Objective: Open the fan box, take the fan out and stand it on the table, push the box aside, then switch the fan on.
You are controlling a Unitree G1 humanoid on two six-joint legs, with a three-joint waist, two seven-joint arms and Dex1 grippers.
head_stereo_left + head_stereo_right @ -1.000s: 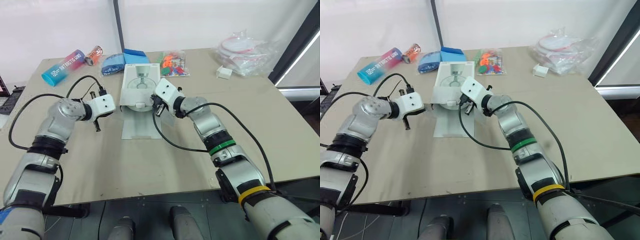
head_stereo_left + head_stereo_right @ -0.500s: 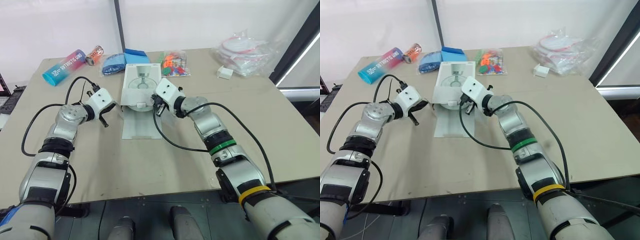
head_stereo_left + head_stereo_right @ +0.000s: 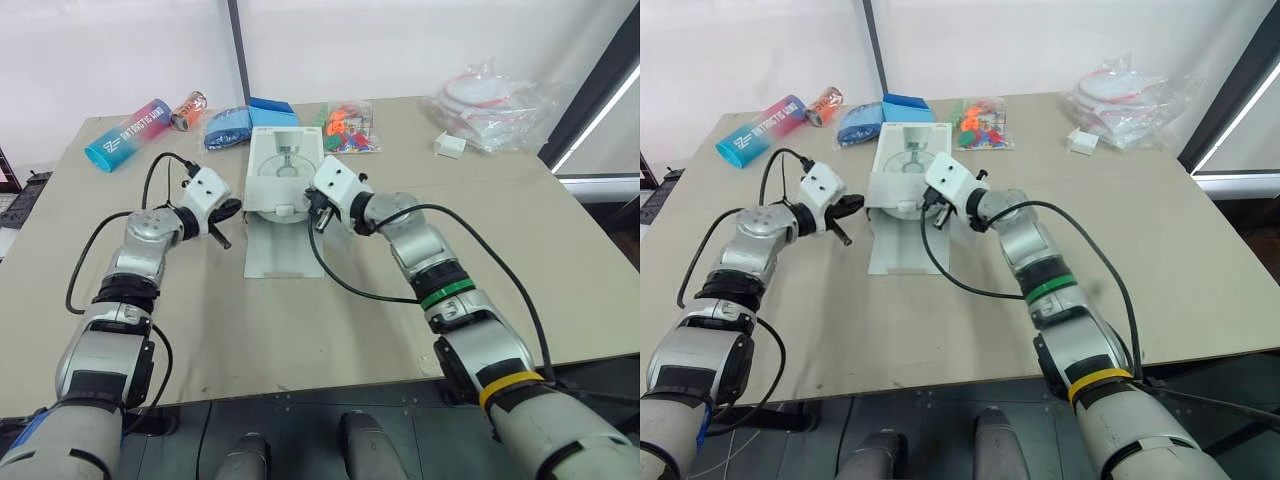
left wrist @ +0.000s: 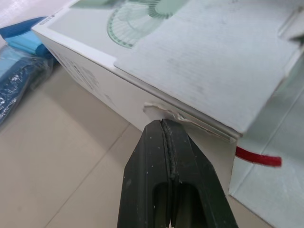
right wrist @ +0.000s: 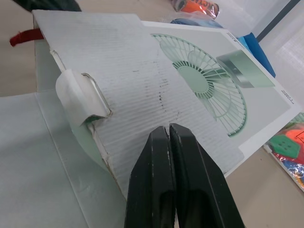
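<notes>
Behind the fan box (image 3: 283, 165) lie blue packets (image 3: 226, 127); left tool (image 4: 164, 123) and right tool (image 5: 168, 128) clenched.

What lay inside the fan box (image 3: 283, 175) could not be made out: the right gripper (image 3: 318, 220) covered the box's 4 o'clock corner. In the left wrist view the box and a blue bag (image 4: 14, 80) were cut off by the view's edge. So were the orange can (image 5: 194, 5) and colourful packet (image 5: 289, 148) in the right wrist view. The red tab (image 5: 21, 37) had one end tucked behind cardboard. At the table's 1 o'clock, the clear plastic bag (image 3: 495, 95) held a blurred tangle, and the small white item (image 3: 449, 145) beside it was too small to name.
</notes>
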